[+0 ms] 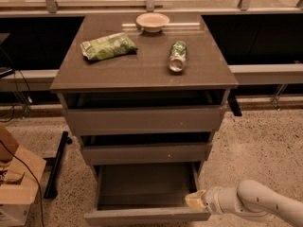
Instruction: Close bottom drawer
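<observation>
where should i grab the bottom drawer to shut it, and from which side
The bottom drawer has no handle, so take the top edge of its front panel, exposed because the tray stands pulled out. Come from the front and above, probably near the middle for an even push. The gripper is at that edge's right end.

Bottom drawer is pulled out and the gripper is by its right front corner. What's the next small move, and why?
Probably ease the gripper against the front panel of the bottom drawer and push toward the cabinet. The drawer's tray stands fully exposed, and the gripper sits at the panel's right end; contact can't be confirmed.
</observation>
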{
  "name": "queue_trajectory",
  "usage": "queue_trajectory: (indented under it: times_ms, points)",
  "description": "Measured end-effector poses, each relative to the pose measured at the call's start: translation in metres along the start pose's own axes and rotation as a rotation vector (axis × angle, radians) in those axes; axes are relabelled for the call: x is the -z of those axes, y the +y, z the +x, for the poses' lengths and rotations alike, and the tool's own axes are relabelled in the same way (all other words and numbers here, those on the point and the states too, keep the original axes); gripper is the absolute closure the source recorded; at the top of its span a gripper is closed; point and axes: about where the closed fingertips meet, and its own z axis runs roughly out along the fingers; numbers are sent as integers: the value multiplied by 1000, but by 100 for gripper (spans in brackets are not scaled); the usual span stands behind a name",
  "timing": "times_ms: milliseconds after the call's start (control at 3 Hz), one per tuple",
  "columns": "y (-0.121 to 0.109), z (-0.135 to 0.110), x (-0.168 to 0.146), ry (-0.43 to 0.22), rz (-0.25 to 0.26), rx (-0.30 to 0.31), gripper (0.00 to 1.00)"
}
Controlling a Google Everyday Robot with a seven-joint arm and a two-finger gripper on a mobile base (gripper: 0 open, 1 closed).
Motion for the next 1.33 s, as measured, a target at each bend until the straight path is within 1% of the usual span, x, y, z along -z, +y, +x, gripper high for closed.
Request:
queue_trajectory:
  times_ms: [333,667,1000,1333]
  points:
    - [-15,26,-21,-27,-2,-67,100]
    - [-31,56,-48,-59,9,-162,100]
    - [-46,78,-73,-76,13,-235,100]
    - [-55,102,-87,-69,24,-300,100]
